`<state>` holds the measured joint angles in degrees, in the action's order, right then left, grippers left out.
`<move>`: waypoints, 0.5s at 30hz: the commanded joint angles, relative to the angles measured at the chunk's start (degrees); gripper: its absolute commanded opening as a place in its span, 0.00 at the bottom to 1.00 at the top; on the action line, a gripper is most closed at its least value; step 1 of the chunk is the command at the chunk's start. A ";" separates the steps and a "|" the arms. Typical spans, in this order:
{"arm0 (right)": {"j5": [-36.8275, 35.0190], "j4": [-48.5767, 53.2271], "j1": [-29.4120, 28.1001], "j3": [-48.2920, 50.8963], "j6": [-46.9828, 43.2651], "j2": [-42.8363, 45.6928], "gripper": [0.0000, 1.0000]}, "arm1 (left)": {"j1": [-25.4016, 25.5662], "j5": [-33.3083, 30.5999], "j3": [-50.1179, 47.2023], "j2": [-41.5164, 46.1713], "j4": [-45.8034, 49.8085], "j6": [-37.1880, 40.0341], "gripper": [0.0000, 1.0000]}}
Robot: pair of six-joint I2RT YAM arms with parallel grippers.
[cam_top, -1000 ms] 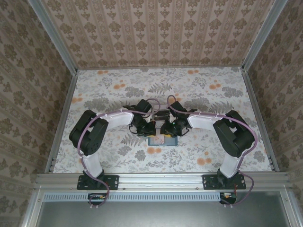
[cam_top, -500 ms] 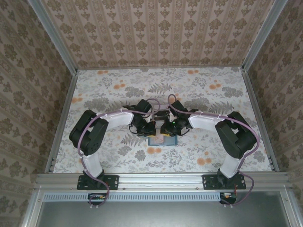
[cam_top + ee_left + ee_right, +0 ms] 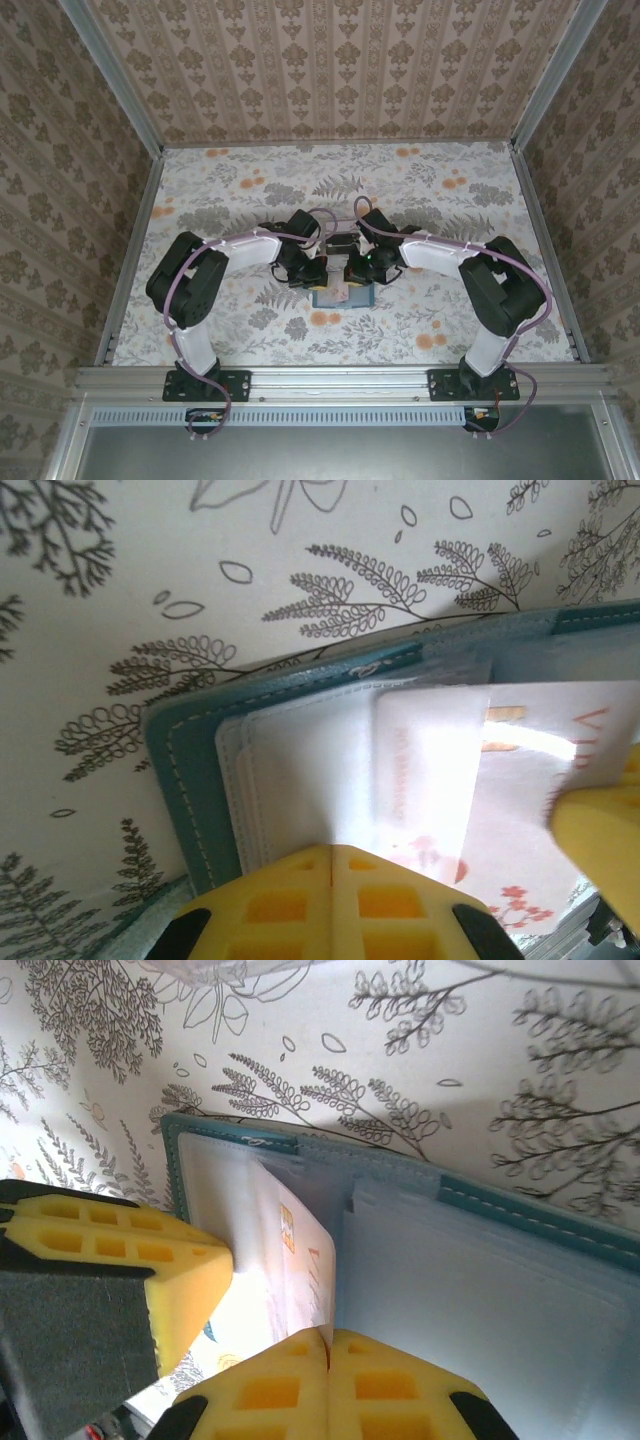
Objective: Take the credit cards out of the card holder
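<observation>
The teal card holder lies open on the floral table between both arms. In the left wrist view its teal cover frames pale slots, and a white credit card with orange print sticks out of a slot. My left gripper is shut, its tips pinching the holder's left inner panel. In the right wrist view my right gripper is shut on the credit card by its lower corner, beside the holder's other panel. The left gripper's finger presses just to the left.
A clear plastic edge shows at the top of the right wrist view, beyond the holder. Patterned walls and metal rails enclose the table. Both arms bend inward and meet at the centre, close together.
The right gripper has closed onto the card's corner and edged slightly right and up. The left gripper has stayed shut in place on the holder.
</observation>
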<state>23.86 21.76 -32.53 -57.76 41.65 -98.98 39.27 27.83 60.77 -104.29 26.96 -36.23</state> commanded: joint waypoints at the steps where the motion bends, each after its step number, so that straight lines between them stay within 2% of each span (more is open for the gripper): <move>1: -7.44 10.46 0.45 -1.85 -4.09 1.81 0.03 | -0.61 -1.64 -0.99 0.14 2.98 1.45 0.00; 15: -10.63 15.41 -0.58 -5.72 -5.79 1.56 0.02 | -0.64 -1.32 -1.32 0.62 2.53 1.25 0.00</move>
<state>16.64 32.69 -32.69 -62.00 37.17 -97.58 38.92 27.86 60.73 -104.29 27.05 -36.18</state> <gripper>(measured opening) 0.064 0.060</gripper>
